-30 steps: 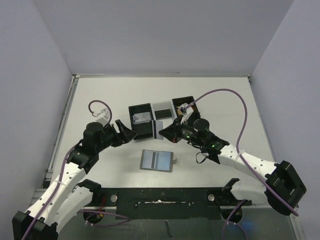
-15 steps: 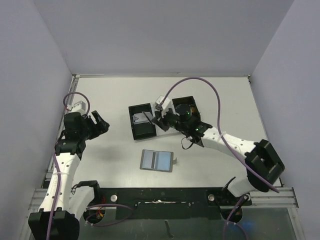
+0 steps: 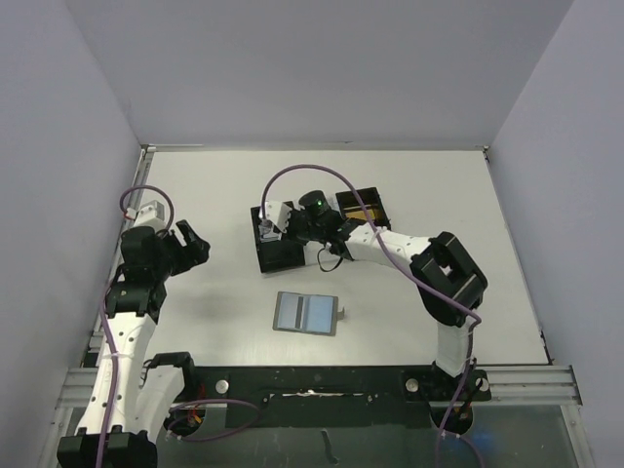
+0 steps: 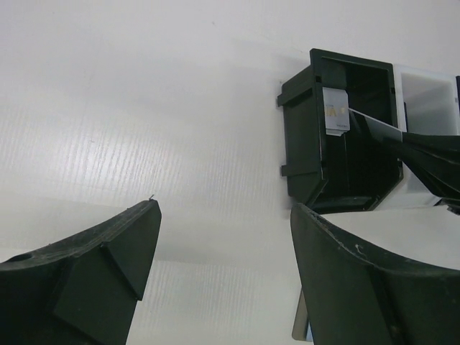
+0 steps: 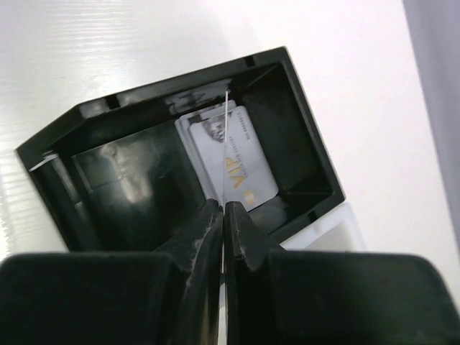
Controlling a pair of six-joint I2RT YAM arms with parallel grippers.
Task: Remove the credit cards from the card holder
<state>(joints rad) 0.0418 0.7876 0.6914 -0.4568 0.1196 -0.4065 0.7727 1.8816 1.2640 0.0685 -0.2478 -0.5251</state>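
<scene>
Card holder (image 3: pixel 306 313): lying open flat, middle of the table's (image 3: pixel 439 195) near edge.
Right gripper (image 5: pixel 223 208): pinched on an edge-on card (image 5: pixel 227 136), over the tray's (image 5: pixel 180 79) left black compartment.
Left gripper (image 4: pixel 223 210): wide open, empty, by the left edge.

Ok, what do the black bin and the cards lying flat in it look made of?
Black bin: probably hard moulded plastic, glossy, since light glints off its inner walls. Cards: likely plastic, smooth silver-grey face with printed gold lettering; cannot be sure.

I have the card holder (image 3: pixel 306 313) nearest me, the tray (image 3: pixel 276 261) behind it. A few cards lie in its left bin, under another card (image 4: pixel 377 127) in my right gripper (image 5: pixel 223 208).
</scene>
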